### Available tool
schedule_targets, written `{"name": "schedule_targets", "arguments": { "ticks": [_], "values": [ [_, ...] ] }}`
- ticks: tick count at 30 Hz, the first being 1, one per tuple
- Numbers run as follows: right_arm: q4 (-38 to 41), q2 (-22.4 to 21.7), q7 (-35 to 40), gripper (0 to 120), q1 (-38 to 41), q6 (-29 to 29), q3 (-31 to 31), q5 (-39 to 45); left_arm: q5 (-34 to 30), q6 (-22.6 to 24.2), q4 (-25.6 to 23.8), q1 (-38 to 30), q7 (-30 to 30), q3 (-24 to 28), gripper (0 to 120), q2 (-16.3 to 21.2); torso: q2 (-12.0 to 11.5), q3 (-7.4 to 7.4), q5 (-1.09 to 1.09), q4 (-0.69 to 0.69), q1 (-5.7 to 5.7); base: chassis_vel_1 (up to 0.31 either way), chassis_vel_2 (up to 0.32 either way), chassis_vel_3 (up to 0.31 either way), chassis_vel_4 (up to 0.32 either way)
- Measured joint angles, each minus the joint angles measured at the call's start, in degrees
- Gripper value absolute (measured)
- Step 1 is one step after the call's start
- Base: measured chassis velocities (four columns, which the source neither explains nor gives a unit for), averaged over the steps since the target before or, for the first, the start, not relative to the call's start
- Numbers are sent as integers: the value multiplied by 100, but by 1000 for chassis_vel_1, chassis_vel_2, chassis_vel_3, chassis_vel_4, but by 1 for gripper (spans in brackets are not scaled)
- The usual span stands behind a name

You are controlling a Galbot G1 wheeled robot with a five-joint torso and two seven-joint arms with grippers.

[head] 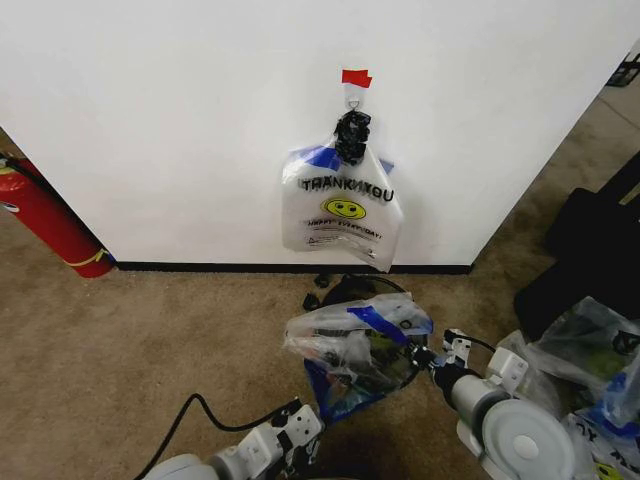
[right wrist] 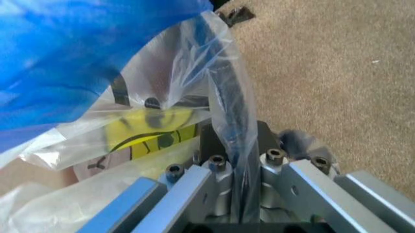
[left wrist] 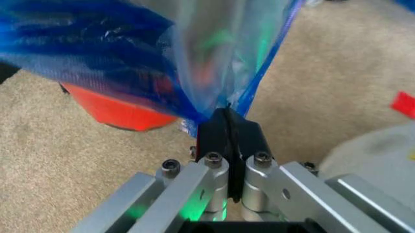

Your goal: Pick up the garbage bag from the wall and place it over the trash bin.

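A see-through garbage bag (head: 358,340) with blue sides hangs spread between my two grippers, low over the dark round trash bin (head: 345,286). My left gripper (head: 312,412) is shut on its near lower edge, and my right gripper (head: 428,358) is shut on its right edge. In the left wrist view the left gripper (left wrist: 227,114) pinches blue and clear plastic (left wrist: 214,58), with something red behind. In the right wrist view the right gripper (right wrist: 233,131) clamps clear film (right wrist: 224,92) beside a yellow smiley (right wrist: 152,128). A second "THANK YOU" bag (head: 343,205) hangs from the hook (head: 354,97) on the white wall (head: 180,120).
A red fire extinguisher (head: 50,225) leans at the left of the wall. A large black fabric bag (head: 590,250) and lumpy clear bags (head: 590,345) lie on the right. A red tape strip (head: 356,77) sits above the hook. Open carpet (head: 150,340) stretches to the left.
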Motion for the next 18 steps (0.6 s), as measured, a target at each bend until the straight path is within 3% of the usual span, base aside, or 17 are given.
{"name": "schedule_targets", "arguments": {
  "ticks": [9,14,18],
  "values": [
    [77,-51,10,0,-104,-37,30,8,360,-258,881,-269,-80,74,0,-388,0,0,1,1,0,0,0,0,0],
    [68,-34,-7,0,-104,-36,25,-47,355,-327,877,-266,-138,-20,0,-336,0,0,0,0,0,0,0,0,0],
    [-2,-17,-11,0,-44,-27,23,-79,429,-122,640,-173,-135,-100,7,-197,0,0,2,2,0,0,0,0,0]
  ]
}}
